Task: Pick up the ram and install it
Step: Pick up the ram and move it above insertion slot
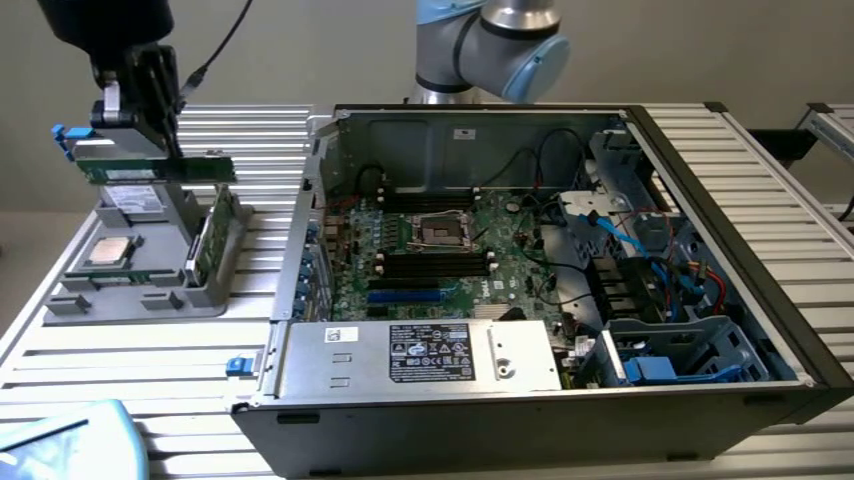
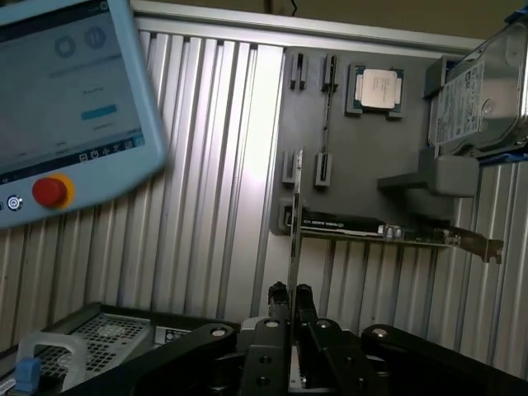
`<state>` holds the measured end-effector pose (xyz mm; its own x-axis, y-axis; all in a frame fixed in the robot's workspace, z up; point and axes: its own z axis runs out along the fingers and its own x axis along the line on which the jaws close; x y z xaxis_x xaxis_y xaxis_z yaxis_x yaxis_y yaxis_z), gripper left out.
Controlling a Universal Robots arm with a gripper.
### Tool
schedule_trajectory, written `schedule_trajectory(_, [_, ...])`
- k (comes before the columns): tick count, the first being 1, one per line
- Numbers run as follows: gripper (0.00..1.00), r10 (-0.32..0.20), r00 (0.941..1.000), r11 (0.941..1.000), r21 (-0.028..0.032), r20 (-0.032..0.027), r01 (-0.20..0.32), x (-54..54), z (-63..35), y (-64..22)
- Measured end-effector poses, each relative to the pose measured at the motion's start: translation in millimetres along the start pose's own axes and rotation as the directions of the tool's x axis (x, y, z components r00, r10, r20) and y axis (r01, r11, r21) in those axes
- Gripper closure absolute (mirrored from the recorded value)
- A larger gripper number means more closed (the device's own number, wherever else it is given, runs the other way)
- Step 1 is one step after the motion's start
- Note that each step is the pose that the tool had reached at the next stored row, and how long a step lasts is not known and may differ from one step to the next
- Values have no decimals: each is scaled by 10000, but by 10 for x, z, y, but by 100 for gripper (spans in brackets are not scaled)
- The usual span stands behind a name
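Exterior view, from its left. A teach pendant (image 1: 60, 440) sits at the near corner of the slatted aluminium table (image 1: 134, 360). Beyond it is the grey holder (image 1: 134, 300), which carries a square silver processor chip (image 1: 110, 252), a hard drive (image 1: 134, 200) and an expansion card (image 1: 220, 230) standing on edge.

Above the holder, the gripper (image 1: 167, 150) points downward with its claw closed narrow on the ram (image 1: 147, 170). The stick hangs level, long axis sideways, and is pinched at its upper edge. The green board and its pale label face the camera. It appears clear of the holder, in front of the hard drive.

The wrist view agrees. The fingers (image 2: 276, 297) pinch the ram (image 2: 295, 214), which shows edge-on as a thin line running away from the gripper (image 2: 290, 290). Behind it are the holder (image 2: 346, 165), the processor chip (image 2: 378, 88), the hard drive (image 2: 478, 99) and the expansion card (image 2: 388, 231). The teach pendant (image 2: 66, 107) is off to one side, its red button visible.

Towards the exterior view's right, the open computer case (image 1: 747, 200) lies on the table, well apart from the ram. Inside is the motherboard (image 1: 514, 250) with black memory slots (image 1: 427, 262) near the central socket. The slots are empty. The silver power supply (image 1: 420, 355) sits along the near wall. The robot arm (image 1: 487, 30) rises behind the case.
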<state>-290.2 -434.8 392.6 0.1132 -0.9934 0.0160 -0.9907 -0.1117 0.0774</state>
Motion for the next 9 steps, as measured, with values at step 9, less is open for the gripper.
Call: schedule_trajectory(9, [86,-6,10000,9999,-160,18,6,43,-130,-337])
